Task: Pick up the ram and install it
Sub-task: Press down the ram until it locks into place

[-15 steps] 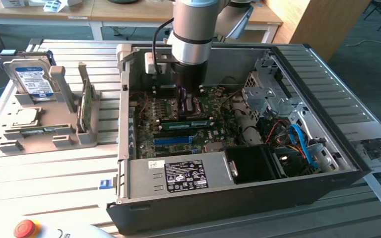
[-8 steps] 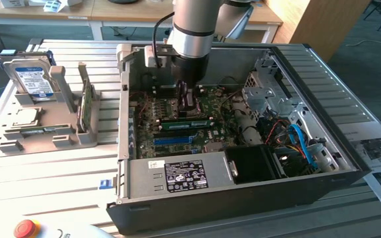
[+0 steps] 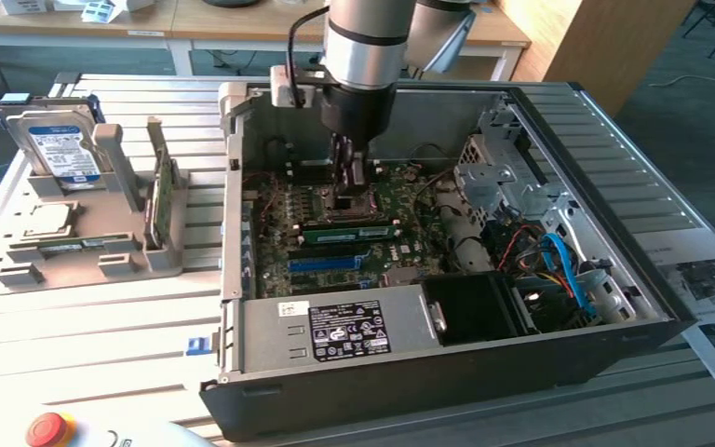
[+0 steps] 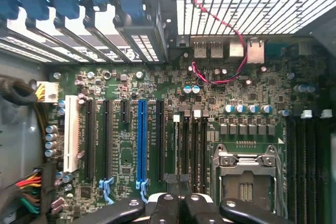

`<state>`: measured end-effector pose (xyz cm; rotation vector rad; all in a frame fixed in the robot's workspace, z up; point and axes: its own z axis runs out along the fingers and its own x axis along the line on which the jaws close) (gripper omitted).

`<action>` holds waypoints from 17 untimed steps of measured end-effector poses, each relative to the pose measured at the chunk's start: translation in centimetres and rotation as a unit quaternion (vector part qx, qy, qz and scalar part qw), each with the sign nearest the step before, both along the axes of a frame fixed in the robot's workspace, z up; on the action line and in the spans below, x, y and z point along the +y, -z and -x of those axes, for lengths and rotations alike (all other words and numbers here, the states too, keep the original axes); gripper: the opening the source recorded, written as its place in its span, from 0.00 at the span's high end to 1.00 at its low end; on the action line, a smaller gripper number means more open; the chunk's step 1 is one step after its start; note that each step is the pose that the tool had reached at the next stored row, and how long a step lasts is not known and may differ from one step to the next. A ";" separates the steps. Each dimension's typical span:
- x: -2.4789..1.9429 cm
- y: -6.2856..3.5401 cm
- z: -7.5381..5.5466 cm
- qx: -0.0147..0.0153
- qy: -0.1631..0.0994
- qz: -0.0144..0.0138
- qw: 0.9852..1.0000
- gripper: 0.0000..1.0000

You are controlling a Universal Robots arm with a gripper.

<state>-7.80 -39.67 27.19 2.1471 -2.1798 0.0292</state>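
Slatted metal tabletop carries everything you are working with, and office desks stand behind it. An open black desktop computer case lies on its side in the middle, with its green motherboard facing up. Your grey robot arm reaches straight down into the far half of the case. Its black two-fingered gripper hangs just over the board with the fingers pressed together, and you can see the same closed tips in the wrist view above a row of black memory slots beside the silver processor socket.

The ram, a long narrow green stick with a pale label, stands on edge on the motherboard just near of the fingertips, between the socket and a long blue slot. Whether the tips touch it you cannot tell.

On the exterior view's left, well apart from the case, a grey plastic holder keeps a silver hard drive with a blue label and a taller green card upright.
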 end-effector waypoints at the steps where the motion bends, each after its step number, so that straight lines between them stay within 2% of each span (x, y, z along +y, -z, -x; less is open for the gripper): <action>1: 0.00 -0.29 0.0 0.001 0.000 0.000 1.000 0.90; 17: 0.00 -4.70 0.0 0.016 0.000 0.000 1.000 0.90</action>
